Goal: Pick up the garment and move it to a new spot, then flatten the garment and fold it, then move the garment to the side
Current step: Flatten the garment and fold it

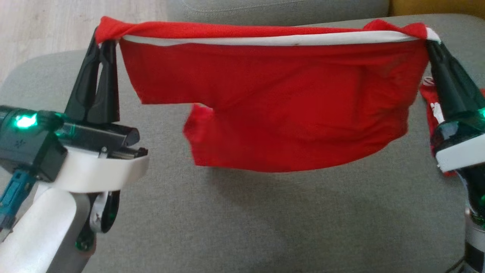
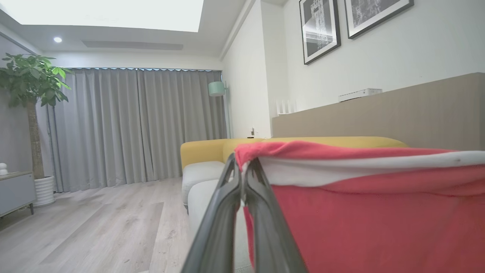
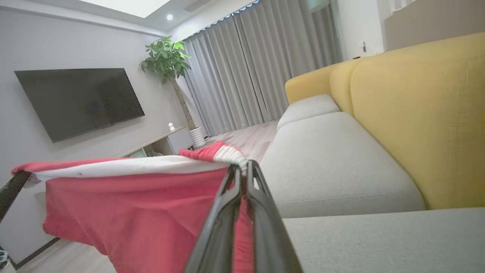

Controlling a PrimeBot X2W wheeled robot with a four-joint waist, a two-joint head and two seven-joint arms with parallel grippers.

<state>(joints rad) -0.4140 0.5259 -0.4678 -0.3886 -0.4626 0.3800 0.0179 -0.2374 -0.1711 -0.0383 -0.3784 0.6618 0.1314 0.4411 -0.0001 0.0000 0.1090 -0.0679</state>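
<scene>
The garment (image 1: 280, 102) is red cloth with a white band along its top edge. It hangs stretched in the air between my two grippers, above the grey sofa seat (image 1: 265, 220). My left gripper (image 1: 103, 40) is shut on its upper left corner, and my right gripper (image 1: 429, 40) is shut on its upper right corner. In the left wrist view the left gripper (image 2: 242, 167) pinches the bunched corner of the garment (image 2: 360, 216), which spreads to the right. From the right wrist the right gripper (image 3: 242, 167) clamps the white ribbed band, and the garment (image 3: 132, 204) spreads to the left.
More red and white cloth (image 1: 432, 106) lies on the seat at the far right, behind my right gripper. A yellow backrest (image 3: 416, 113) runs along the sofa. Wooden floor (image 2: 94, 227) lies beyond the seat's left edge, with a potted plant (image 2: 30, 83) and curtains (image 2: 140, 125) farther off.
</scene>
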